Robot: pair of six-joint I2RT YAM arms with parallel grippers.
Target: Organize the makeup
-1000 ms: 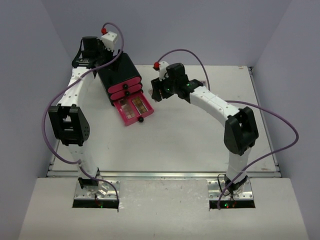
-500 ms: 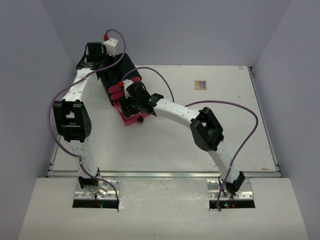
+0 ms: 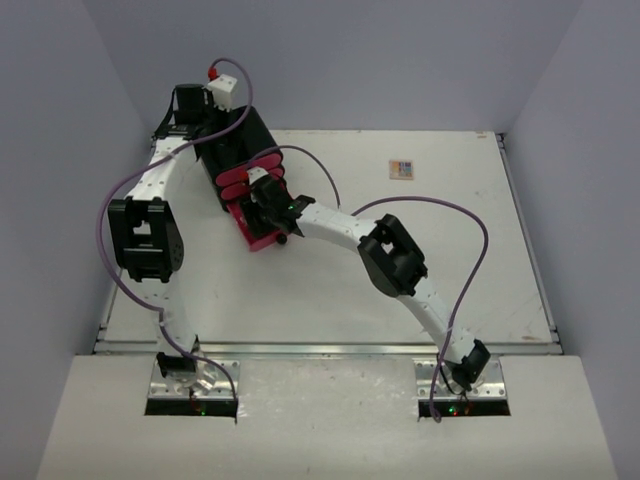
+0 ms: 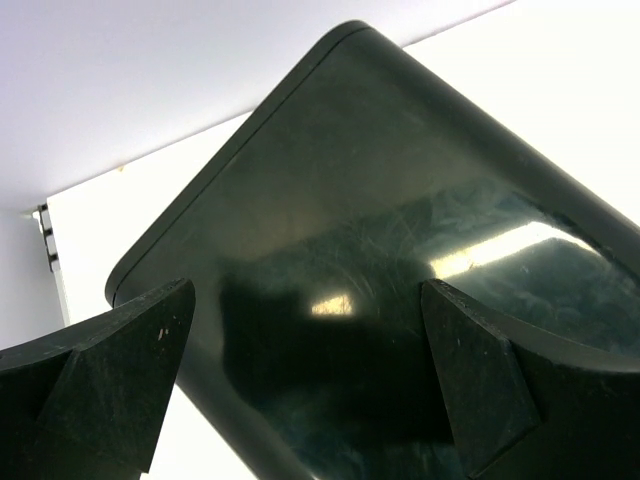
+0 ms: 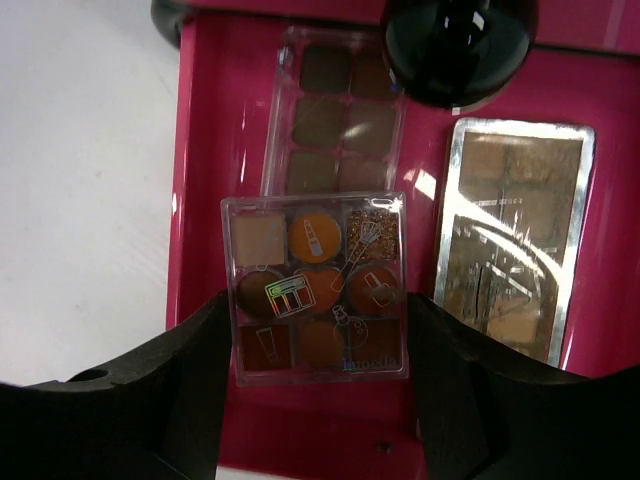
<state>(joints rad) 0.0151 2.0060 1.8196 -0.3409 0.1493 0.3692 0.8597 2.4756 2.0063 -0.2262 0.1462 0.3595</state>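
Over the open pink drawer sits a square palette, a clear case with tan, orange and brown swatches and small printed drawings on its lid. It lies flat, its far half overlapping a long brown palette that rests in the drawer. A silver-edged palette lies just beside it to the right.

I judge the square palette to be light and stiff. Its smooth plastic is likely slippery and could crack or pop open under a hard squeeze. The two opposite side edges look like the best place to grip it, kept level, with only modest force.

That is where the right gripper meets it. One finger sits against the left edge and the other against the right edge. The near half of the case lies between them and the far half sticks out past the tips. The jaws are narrowed to the width of the case and appear to hold it.

A glossy round black thing sits at the far end of the drawer. I cannot tell whether it is a knob or a compact.

Further out, the left gripper hangs over the black chest, fingers spread wide with nothing between them. Well apart, one small palette lies alone on the white table.
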